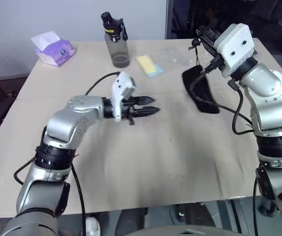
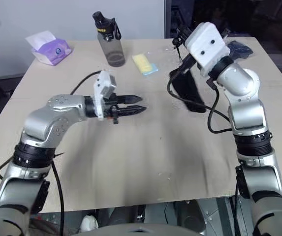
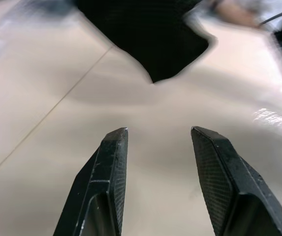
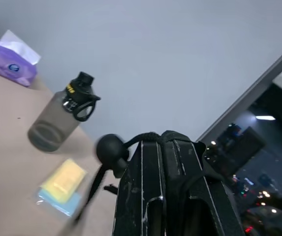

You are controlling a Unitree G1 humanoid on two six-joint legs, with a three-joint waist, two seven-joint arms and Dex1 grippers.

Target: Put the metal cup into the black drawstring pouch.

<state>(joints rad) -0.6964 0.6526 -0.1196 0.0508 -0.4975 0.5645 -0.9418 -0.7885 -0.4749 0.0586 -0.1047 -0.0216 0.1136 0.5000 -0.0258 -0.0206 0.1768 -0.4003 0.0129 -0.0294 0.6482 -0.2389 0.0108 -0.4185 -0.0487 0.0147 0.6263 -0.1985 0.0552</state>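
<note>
Right tool (image 4: 163, 142) is clamped on the drawstring cord of the black drawstring pouch (image 1: 200, 91), which hangs limp with its lower end above the worktop (image 1: 155, 162), while the left tool (image 1: 153, 105) is held open and empty nearby.

Matt black cloth pouch (image 1: 200, 90); smooth beige table (image 1: 145, 157); translucent grey plastic bottle (image 1: 117, 42); paper tissues (image 1: 46, 39).

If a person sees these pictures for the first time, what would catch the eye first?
Probably the black drawstring pouch, hanging by its cord from the raised, shut right gripper over the table's right side. Next, the left gripper, open and empty above the table's middle. At the far edge stand a grey bottle and a purple tissue pack.
</note>
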